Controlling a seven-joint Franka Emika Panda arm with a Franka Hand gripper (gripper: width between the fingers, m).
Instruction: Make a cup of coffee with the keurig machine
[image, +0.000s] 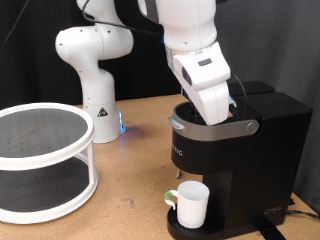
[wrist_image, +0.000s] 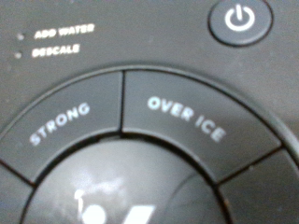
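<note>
The black keurig machine (image: 245, 160) stands at the exterior view's right with its lid down. The white cup (image: 192, 205) stands upright on the round drip tray (image: 176, 228) under the brew head. My gripper (image: 218, 118) is pressed down close onto the machine's top panel, and its fingertips are hidden there. The wrist view shows that panel very close up: the STRONG button (wrist_image: 61, 126), the OVER ICE button (wrist_image: 187, 117), the power button (wrist_image: 239, 19) and part of the round centre button (wrist_image: 112, 201). No fingers show in the wrist view.
A white round two-tier stand (image: 40, 160) sits at the exterior view's left on the wooden table. The white robot base (image: 95, 80) stands behind it, with a small blue light beside it.
</note>
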